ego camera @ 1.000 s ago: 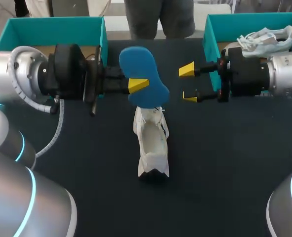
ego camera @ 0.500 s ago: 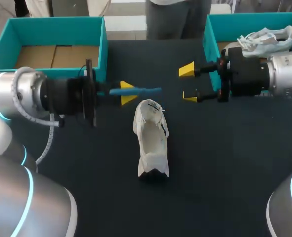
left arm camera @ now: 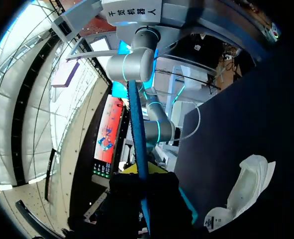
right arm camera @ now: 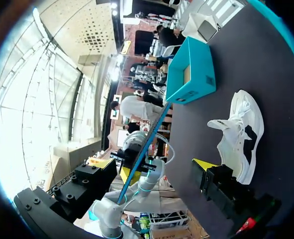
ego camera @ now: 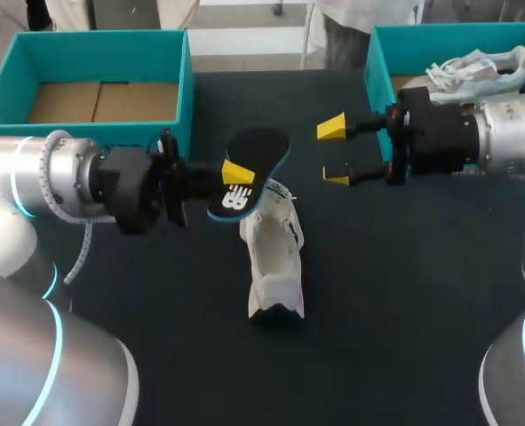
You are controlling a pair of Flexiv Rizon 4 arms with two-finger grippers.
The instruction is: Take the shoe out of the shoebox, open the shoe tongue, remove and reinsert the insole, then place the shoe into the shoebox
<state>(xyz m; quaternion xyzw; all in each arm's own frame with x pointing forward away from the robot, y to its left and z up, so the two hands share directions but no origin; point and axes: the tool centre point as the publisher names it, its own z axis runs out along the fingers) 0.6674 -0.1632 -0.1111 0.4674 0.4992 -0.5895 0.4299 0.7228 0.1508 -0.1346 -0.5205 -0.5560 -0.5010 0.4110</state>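
Observation:
A white shoe [ego camera: 273,257] lies on the dark table, opening upward, toe toward the back. My left gripper [ego camera: 235,174] is shut on the insole [ego camera: 253,164], which hovers well above the shoe's toe end with its black printed side up. In the left wrist view the insole [left arm camera: 138,139] stands edge-on as a blue strip between the fingers, and the shoe [left arm camera: 246,184] lies off to the side below. My right gripper [ego camera: 335,153] hangs open and empty to the right of the insole. From the right wrist, the shoe [right arm camera: 239,132] and insole [right arm camera: 144,149] are ahead.
An empty teal shoebox [ego camera: 13,62] stands at the back left, also visible as the shoebox [right arm camera: 189,74] beyond the shoe. A second teal box [ego camera: 377,53] at the back right holds another white shoe [ego camera: 475,69]. Bare table lies in front of the shoe.
My left gripper has rolled the insole from blue underside up, through edge-on, to black side up, and has come down closer to the shoe. The right arm has barely moved.

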